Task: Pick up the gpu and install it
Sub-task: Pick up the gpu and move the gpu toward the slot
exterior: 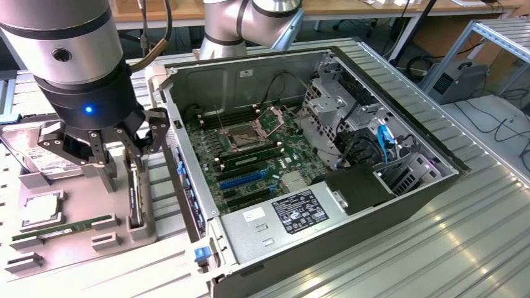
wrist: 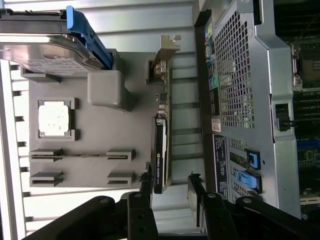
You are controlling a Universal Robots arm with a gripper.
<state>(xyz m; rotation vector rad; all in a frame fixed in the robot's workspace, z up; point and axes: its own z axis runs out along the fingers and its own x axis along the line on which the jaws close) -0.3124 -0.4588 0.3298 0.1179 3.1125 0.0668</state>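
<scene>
The gpu [exterior: 135, 189] stands on its long edge in a slot of the grey fixture tray [exterior: 79, 248], beside the open computer case [exterior: 373, 93]. In the wrist view the gpu [wrist: 161, 145] shows edge-on, dark, with its pale metal bracket [wrist: 168, 50] at the far end. My gripper [exterior: 124, 162] hangs just above the card and is open, holding nothing. Its black fingers [wrist: 145, 197] straddle the card's near end, and the gripper [wrist: 169, 192] does not touch it.
The tray also carries a hard drive [exterior: 46, 158] with a blue clip, a CPU [exterior: 41, 208] and a green memory stick [exterior: 62, 228]. Inside the case, the motherboard's blue expansion slots [exterior: 240, 180] lie near the power supply [exterior: 300, 211]. The case wall [wrist: 235, 100] stands close beside the card.
</scene>
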